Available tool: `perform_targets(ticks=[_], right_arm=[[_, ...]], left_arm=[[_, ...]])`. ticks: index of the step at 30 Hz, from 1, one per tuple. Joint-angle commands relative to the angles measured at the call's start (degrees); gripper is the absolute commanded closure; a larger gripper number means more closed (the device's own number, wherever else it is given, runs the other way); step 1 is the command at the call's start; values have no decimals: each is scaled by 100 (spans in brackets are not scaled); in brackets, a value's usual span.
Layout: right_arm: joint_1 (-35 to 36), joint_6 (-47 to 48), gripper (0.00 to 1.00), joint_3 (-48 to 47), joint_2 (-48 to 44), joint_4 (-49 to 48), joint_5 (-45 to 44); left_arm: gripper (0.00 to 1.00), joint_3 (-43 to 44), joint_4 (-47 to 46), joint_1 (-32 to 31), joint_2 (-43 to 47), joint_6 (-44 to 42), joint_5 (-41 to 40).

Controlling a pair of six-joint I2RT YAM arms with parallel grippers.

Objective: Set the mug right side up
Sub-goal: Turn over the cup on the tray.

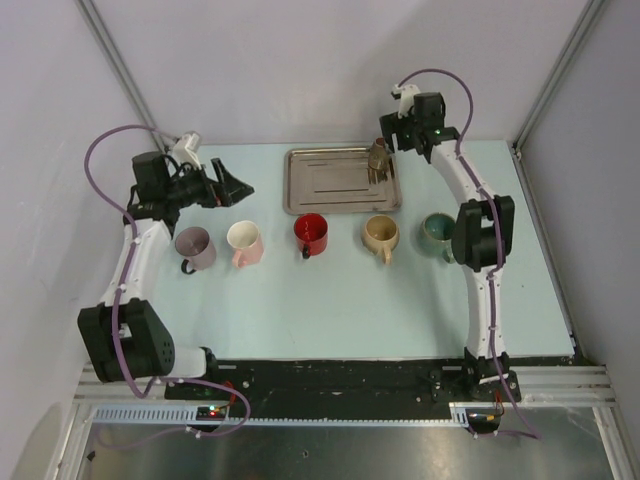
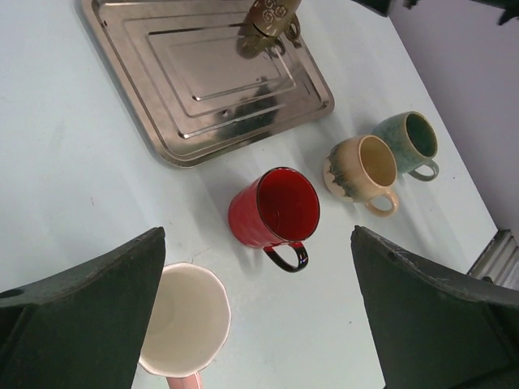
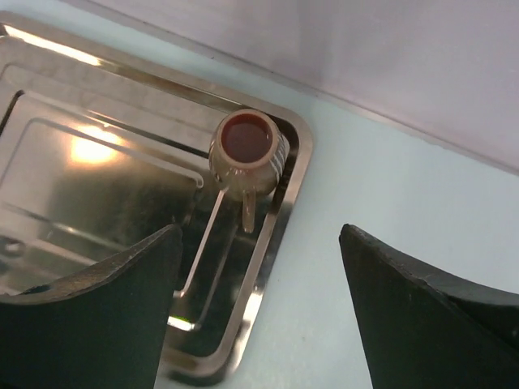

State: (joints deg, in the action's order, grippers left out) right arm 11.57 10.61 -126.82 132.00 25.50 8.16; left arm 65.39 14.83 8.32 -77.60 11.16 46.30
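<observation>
Brown mug standing upside down on the tray, in its far right corner, close against the raised rim. In the right wrist view its dark base faces the camera and its handle points toward the near edge. The left wrist view shows the same mug at the top of the frame, on the tray.

Right claw hovers above the mug with its fingers spread wide, clear of it, nothing between them. The tray lies at the far middle of the pale blue counter.

In front of the tray five more mugs form a row across the counter, left to right: mauve mug, pink mug, red mug, tan mug, teal mug. The last four show open mouths; the orientation of the mauve one cannot be told.

Left claw is raised over the left end of the row, its fingers wide apart and empty; the pink mug appears just beside its left finger.
</observation>
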Motion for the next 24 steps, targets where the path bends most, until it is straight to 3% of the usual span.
perform_targets(ticks=[1, 14, 24], right_arm=[[44, -16, 14, -368, 600, -1006, 68], [125, 435, 3, -764, 1634, -2107, 141], [257, 572, 6, -1324, 1978, -1929, 213]], left_arm=[[0, 239, 48, 45, -264, -227, 330], [0, 366, 181, 43, -611, -329, 495], [0, 458, 244, 47, -660, -294, 537]])
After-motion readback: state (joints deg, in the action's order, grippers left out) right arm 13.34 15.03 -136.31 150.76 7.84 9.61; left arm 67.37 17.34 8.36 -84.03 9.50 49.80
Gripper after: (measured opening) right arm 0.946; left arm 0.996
